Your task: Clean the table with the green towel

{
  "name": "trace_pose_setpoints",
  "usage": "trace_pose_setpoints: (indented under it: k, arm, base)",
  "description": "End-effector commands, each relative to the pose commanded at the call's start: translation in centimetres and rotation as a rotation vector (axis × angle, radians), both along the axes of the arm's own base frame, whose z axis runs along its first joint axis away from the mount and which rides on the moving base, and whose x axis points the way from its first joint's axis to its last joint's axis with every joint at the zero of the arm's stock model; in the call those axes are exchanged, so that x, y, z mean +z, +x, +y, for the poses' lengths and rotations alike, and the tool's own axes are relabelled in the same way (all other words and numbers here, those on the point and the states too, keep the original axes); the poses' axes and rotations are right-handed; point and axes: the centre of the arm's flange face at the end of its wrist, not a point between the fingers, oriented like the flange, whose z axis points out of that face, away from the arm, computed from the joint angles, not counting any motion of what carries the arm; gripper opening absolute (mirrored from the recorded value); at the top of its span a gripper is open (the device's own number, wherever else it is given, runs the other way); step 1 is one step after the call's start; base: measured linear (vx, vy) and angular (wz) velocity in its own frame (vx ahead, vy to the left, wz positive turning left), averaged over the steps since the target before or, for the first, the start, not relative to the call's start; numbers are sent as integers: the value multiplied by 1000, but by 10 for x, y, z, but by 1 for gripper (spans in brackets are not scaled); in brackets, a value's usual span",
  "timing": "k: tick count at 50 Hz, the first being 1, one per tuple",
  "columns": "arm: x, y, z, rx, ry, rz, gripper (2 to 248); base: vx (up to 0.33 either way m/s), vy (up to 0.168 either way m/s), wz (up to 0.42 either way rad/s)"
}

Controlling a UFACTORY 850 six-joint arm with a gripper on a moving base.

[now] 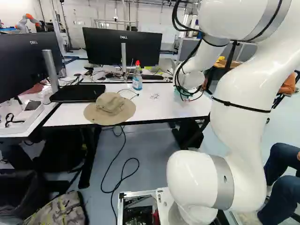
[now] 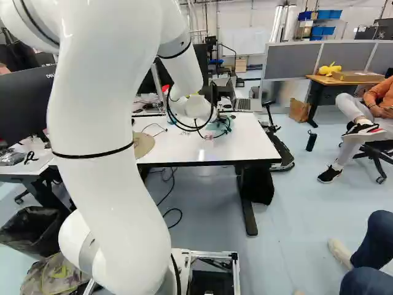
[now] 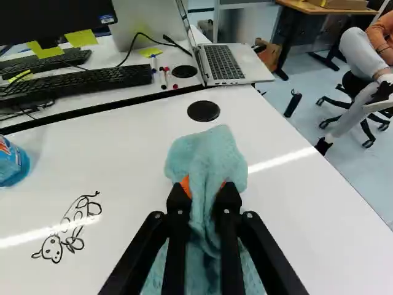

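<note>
The green towel (image 3: pixel 207 150) is bunching between the fingers (image 3: pixel 178 209), which are standing slightly apart and pinching it over the white table (image 3: pixel 307 209). The animal doodle (image 3: pixel 52 247) is lying toward nine o'clock, the black grommet (image 3: pixel 203 111) toward twelve.

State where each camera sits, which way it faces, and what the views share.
Left base view: behind the arm, to its left, facing ahead and slightly down at the table and hat; arm right of middle.
Right base view: behind the arm, to its right, facing likewise; arm left of middle.
Wrist view: on the wrist, looking along the tool, shut on the towel, toward the laptop.
Shared: left base and wrist both show the bottle and drawing.
</note>
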Motion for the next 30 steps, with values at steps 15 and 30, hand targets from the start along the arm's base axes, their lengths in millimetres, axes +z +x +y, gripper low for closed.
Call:
trace_pose_setpoints:
  k: [15, 30]
  arm:
    - [-1, 11, 23, 36, 11, 9, 54]
    - [-2, 26, 47, 79, 12, 4, 54]
  base:
    - [0, 0, 0]
    - [0, 0, 0]
